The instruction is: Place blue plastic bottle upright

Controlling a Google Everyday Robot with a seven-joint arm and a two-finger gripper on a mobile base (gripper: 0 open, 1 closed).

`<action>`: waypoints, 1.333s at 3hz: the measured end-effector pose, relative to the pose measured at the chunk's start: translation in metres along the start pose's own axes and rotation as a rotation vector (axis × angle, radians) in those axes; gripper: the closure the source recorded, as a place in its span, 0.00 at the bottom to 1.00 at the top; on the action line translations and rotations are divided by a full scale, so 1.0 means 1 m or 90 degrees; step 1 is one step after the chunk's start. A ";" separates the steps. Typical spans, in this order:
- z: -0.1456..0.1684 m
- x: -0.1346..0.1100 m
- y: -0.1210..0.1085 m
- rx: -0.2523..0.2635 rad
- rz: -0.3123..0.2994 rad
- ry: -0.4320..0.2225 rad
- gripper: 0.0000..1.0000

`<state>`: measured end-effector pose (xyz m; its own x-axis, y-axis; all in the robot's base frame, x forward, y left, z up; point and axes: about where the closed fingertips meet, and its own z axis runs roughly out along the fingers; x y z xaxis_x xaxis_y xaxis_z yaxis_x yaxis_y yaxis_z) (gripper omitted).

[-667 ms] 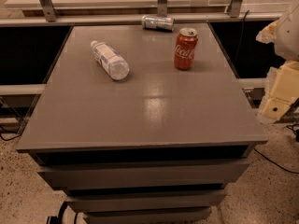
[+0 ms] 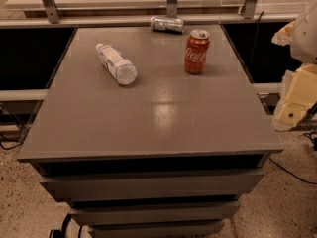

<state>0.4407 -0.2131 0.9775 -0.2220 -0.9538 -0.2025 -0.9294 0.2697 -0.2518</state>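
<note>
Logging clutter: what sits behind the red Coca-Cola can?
A silver can lies on its side behind the red Coca-Cola can, slightly left, at the far edge of the table. None of it is covered. The end effector is off the table's right side.

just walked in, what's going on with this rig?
Nothing is being handled right now. The blue plastic bottle lies on its side on the grey table, left of centre, with its cap toward the far left. The robot's gripper is off the table's right edge, touching nothing. A red Coca-Cola can stands upright to the right of the bottle, and a silver can lies on its side at the far edge. The bottle is not yet upright.
</note>
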 end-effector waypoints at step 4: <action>0.088 -0.230 -0.037 -0.001 0.041 -0.434 0.00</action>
<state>0.5516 0.0081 0.9501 -0.0423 -0.6389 -0.7681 -0.9210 0.3229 -0.2178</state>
